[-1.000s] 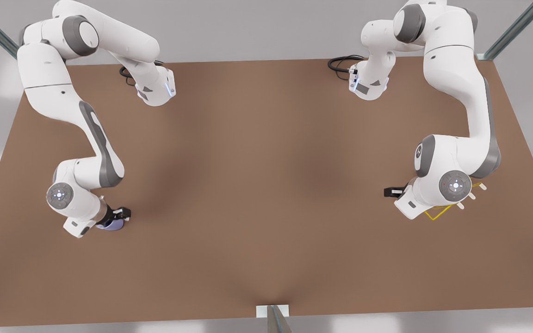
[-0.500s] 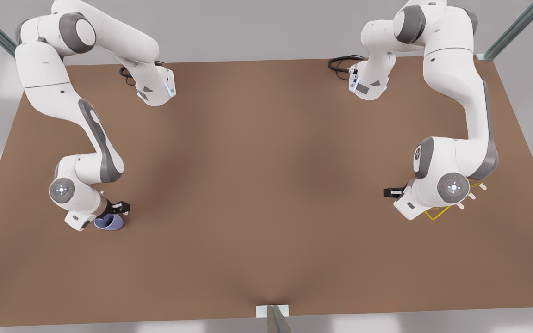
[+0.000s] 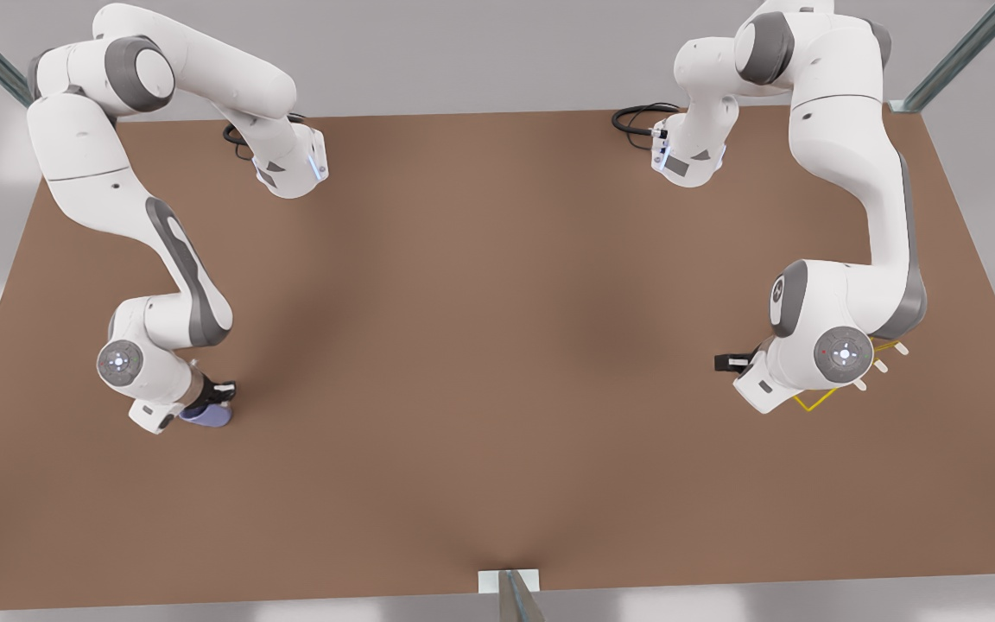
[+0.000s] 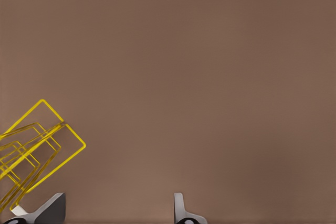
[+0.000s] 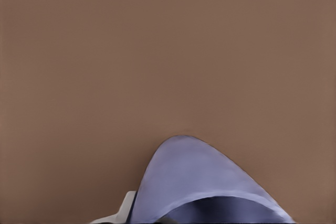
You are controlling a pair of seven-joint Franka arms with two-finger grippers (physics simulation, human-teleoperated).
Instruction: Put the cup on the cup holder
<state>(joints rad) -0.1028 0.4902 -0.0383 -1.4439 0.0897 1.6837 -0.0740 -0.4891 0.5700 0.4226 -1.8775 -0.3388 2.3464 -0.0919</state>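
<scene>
Gripping the cup (image 3: 209, 415) at the front view's left of the worktop (image 3: 497, 345), the right end effector (image 3: 214, 399) pinches its wall, judging by the right wrist view; the left end effector (image 4: 119, 208) hovers spread beside the cup holder (image 3: 817, 398), waiting; lift your cup straight up, keep it level, then carry it across toward the white-tipped pegs (image 3: 880, 366).

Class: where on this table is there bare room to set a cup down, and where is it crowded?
Bare: the table between the cup in the right gripper and the cup holder. Crowded: around the holder, beside the open left gripper.
</scene>
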